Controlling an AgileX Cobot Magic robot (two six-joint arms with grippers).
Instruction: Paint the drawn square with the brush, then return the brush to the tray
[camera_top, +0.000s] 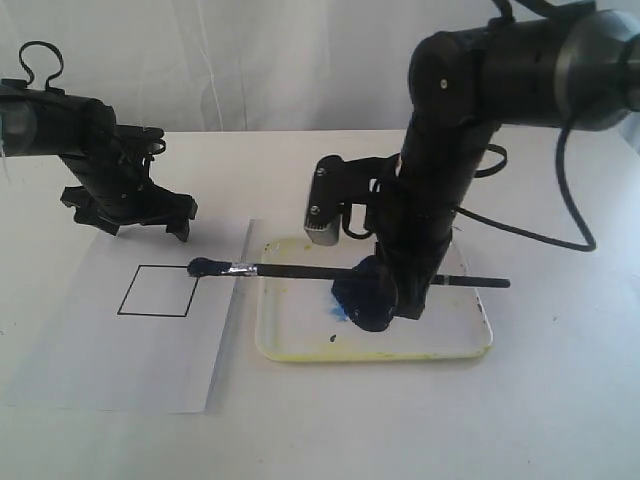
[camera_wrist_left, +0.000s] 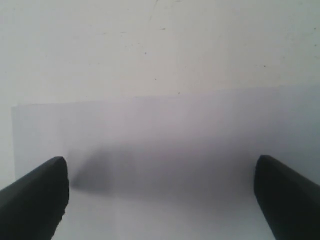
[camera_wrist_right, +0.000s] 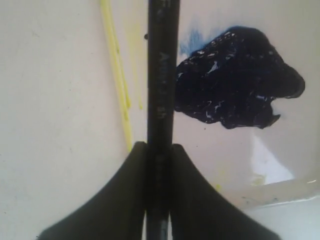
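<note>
Jaws of right gripper (camera_top: 398, 298) clenched on brush (camera_top: 300, 271) handle, about mid-length and well back from the bristles, which keeps the grip clear of wet paint. Brush lies near level, bristles loaded dark blue, tip seen against the corner of square (camera_top: 157, 290) nearest tray (camera_top: 370, 357). Touching paper or above it, can't tell. Square interior all white, so painting looks not yet begun. Handle spans the tray, tail end poking just past its rim toward the right edge of the table (camera_top: 560, 400). Paint blob (camera_top: 355, 300) sits in tray just beside the grip, likely the paint source. Other side: left gripper (camera_top: 150, 220) hangs over the paper's far edge, toward table's back-left corner, jaws spread wide, holding nothing. Probably placed there to stay out of the stroke path.
</note>
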